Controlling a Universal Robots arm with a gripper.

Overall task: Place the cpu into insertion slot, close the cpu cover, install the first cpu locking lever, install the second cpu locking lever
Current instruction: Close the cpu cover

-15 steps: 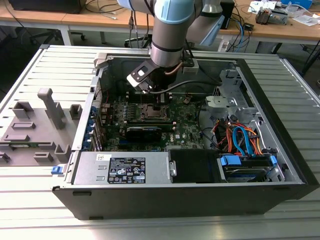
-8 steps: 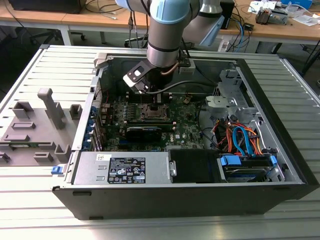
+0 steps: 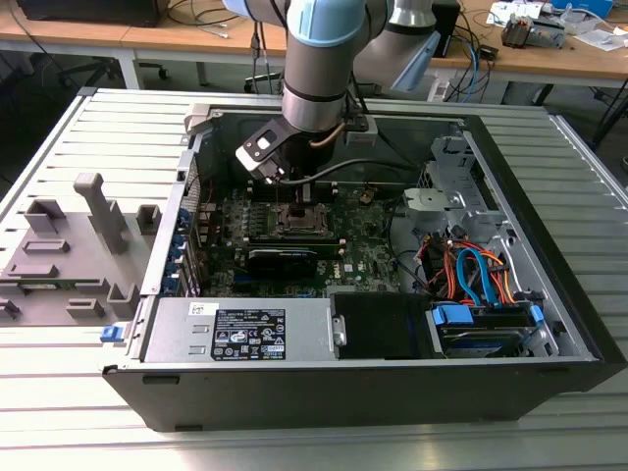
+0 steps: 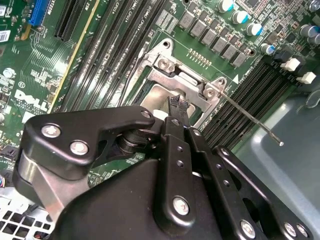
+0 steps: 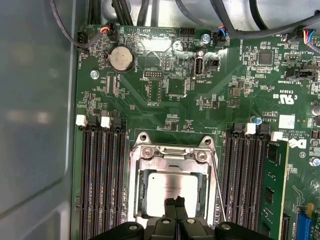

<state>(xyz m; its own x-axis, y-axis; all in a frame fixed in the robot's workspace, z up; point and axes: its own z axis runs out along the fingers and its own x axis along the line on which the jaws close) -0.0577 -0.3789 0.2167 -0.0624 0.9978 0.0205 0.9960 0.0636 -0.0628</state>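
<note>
Inside the PC case (image 3: 392, 397), on the green board (image 5: 165, 100), cpu (image 5: 172, 187) lies flat in the slot (image 5: 141, 197), cover (image 5: 170, 154) apparently down round its edges. Gripper (image 5: 175, 202) hangs right over cpu top, jaws pressed together, pinching nothing. Wire lever (image 4: 250, 119) sticks out loose. Cpu prob. light, stiff, smooth-lidded, fragile underneath, so take by edges; cover thin, springy

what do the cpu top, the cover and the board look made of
The cpu: likely metal, matt silvery-grey, with a soft, even glare.
The cover: likely bare sheet steel, a brighter silver, with thin stamped edges around its window.
The board: green lacquered laminate, probably fibreglass, with fine traces under a slight gloss.
</note>
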